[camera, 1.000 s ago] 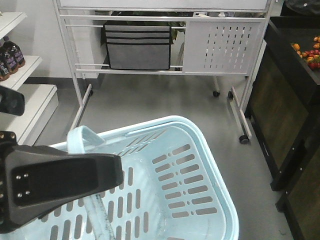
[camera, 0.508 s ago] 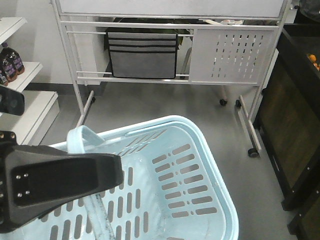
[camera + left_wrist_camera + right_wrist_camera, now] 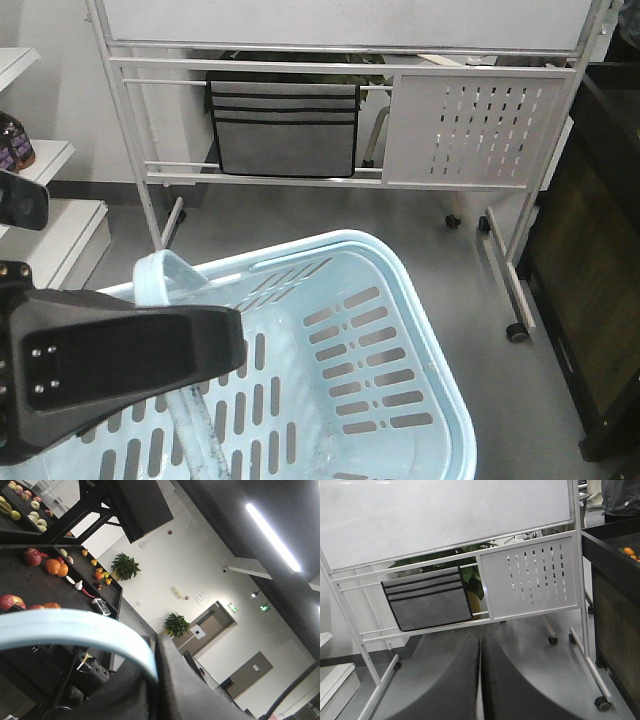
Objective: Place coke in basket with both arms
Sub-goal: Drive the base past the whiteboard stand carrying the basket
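Basket held up off the floor by the left gripper, in the near centre of the view. Handle lies at its far-left rim. Left gripper sits over its near-left part. Board stand is behind the basket, with the pocket organiser hung behind-left and the perforated panel behind-right. Shelves with bottles stand left of the basket, cabinet to its right.

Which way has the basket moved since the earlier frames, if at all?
Yes: toward the stand. The basket keeps its spot in the front view, while the stand looms larger and its casters slide lower.
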Tool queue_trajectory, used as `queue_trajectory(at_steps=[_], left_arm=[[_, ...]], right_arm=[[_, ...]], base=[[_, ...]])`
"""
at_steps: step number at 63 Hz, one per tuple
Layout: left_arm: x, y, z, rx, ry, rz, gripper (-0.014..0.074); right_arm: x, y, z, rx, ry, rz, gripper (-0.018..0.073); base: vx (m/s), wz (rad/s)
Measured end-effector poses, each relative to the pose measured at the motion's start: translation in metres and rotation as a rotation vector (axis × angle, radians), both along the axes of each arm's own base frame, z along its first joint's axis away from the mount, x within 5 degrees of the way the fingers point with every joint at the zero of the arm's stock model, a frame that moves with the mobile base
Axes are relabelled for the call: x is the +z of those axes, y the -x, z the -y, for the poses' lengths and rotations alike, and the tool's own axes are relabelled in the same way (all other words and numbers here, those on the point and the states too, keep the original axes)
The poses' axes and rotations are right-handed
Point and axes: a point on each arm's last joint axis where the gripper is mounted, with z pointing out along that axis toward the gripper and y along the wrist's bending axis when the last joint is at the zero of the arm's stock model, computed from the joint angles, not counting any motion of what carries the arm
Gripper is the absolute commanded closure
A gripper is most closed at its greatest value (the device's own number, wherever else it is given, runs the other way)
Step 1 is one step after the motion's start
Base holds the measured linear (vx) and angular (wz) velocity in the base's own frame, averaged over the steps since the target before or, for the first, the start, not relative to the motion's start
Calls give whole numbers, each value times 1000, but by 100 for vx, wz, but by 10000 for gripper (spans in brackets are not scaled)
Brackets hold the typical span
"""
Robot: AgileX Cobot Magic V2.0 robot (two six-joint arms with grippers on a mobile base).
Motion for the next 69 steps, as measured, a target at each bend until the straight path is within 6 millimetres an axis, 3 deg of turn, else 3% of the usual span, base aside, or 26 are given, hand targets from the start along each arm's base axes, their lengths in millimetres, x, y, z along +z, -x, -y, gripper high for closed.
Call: queue_trajectory(at_steps=[69], left_arm=[[0, 0, 0, 0, 0, 0, 602]], right_arm=[[0, 0, 0, 0, 0, 0, 564]], base=[[22, 1]])
